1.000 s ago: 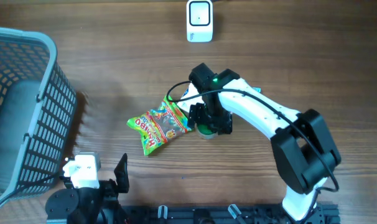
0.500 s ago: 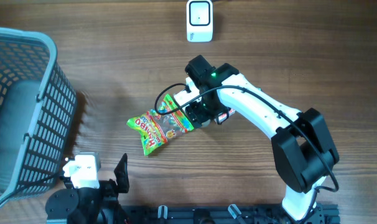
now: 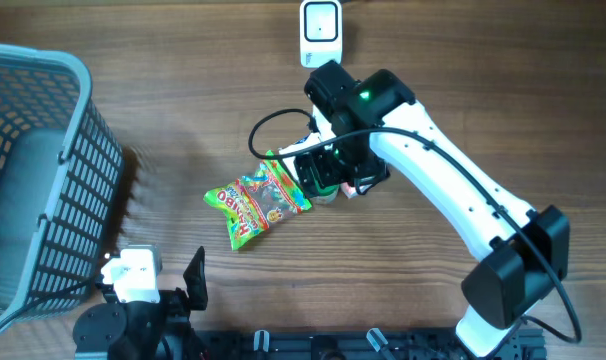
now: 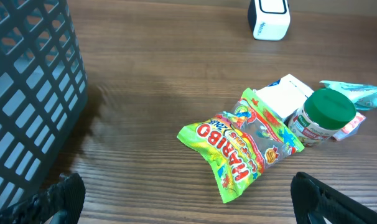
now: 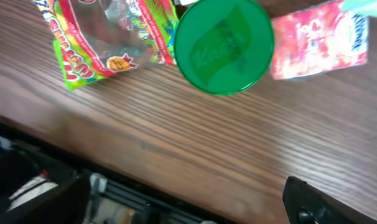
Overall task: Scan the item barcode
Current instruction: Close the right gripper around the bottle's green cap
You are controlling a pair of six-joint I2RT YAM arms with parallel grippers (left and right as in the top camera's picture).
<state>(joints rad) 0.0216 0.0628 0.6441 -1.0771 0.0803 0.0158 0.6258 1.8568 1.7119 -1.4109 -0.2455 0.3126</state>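
Note:
A jar with a green lid (image 5: 224,46) stands upright on the table, free of any grip. It touches the edge of a green Haribo bag (image 3: 258,200) lying flat to its left. My right gripper (image 5: 176,205) hovers above the jar, open, with nothing between its fingers; from overhead the arm covers most of the jar (image 3: 326,193). A white scanner (image 3: 321,33) stands at the far edge of the table. My left gripper (image 4: 191,205) is open and empty at the near left, well short of the Haribo bag (image 4: 244,143) and the jar (image 4: 322,115).
A white box (image 4: 282,96), a red packet (image 5: 319,40) and a teal packet (image 4: 353,93) lie close behind and beside the jar. A tall grey mesh basket (image 3: 43,170) fills the left side. The table's near edge with a black rail (image 5: 114,193) is below.
My right gripper has opened wider and come off the jar, and the arm has shifted up and back. The jar ended slightly farther back. The left arm has not moved.

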